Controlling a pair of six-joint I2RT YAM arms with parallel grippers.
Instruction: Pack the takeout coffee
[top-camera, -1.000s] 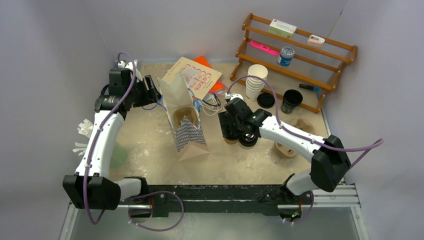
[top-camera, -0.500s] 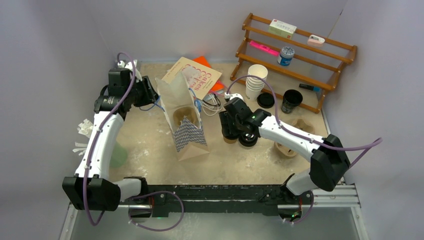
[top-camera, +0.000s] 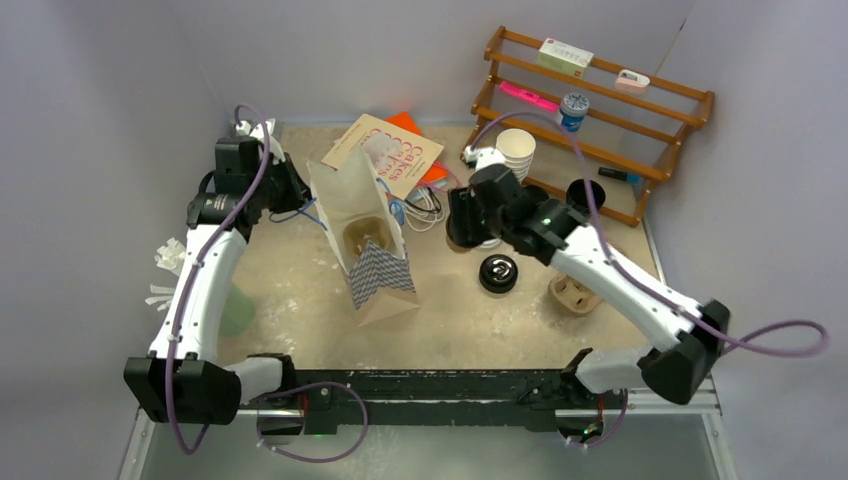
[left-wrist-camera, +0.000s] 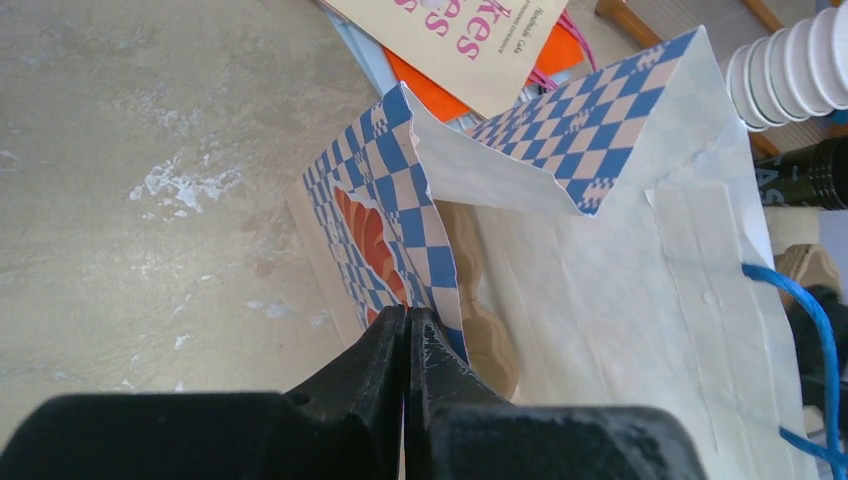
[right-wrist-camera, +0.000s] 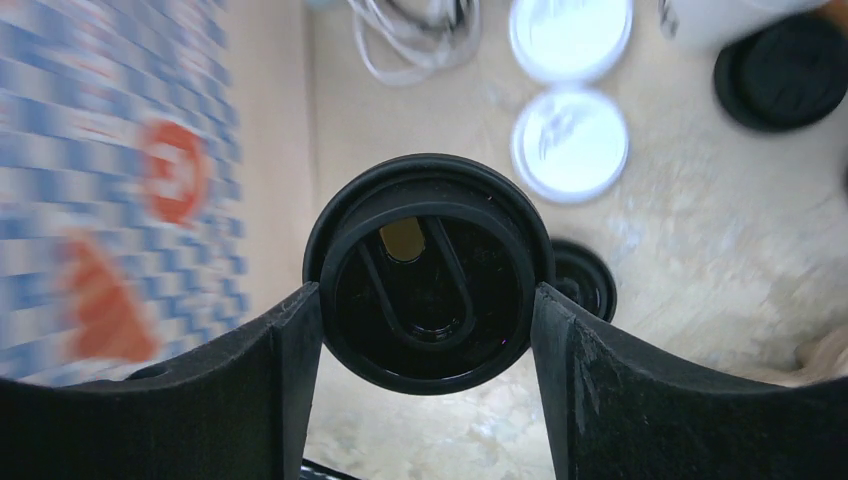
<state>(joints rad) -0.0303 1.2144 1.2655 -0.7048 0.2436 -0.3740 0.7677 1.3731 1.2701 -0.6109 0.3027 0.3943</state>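
A paper bag (top-camera: 368, 240) with a blue checked pattern stands open left of centre, a brown cup carrier (top-camera: 365, 235) inside it. My left gripper (top-camera: 303, 190) is shut on the bag's blue cord handle, fingertips (left-wrist-camera: 392, 330) pressed together on the cord. My right gripper (top-camera: 466, 230) holds a takeout coffee cup with a black lid (right-wrist-camera: 428, 272) above the table, to the right of the bag, one finger on each side of the lid. A second black-lidded cup (top-camera: 498, 272) stands on the table below and slightly nearer.
A wooden rack (top-camera: 600, 95) stands at the back right, with a stack of lidless white cups (top-camera: 512, 155) and an open black cup (top-camera: 583, 198) in front. Another cardboard carrier (top-camera: 575, 293) lies at the right. A book (top-camera: 385, 150) lies behind the bag. Loose white lids (right-wrist-camera: 570, 143) lie nearby.
My right gripper has lifted one black-lidded cup off the table and carried it back, leaving the other standing. My left gripper has closed on the bag's blue handle.
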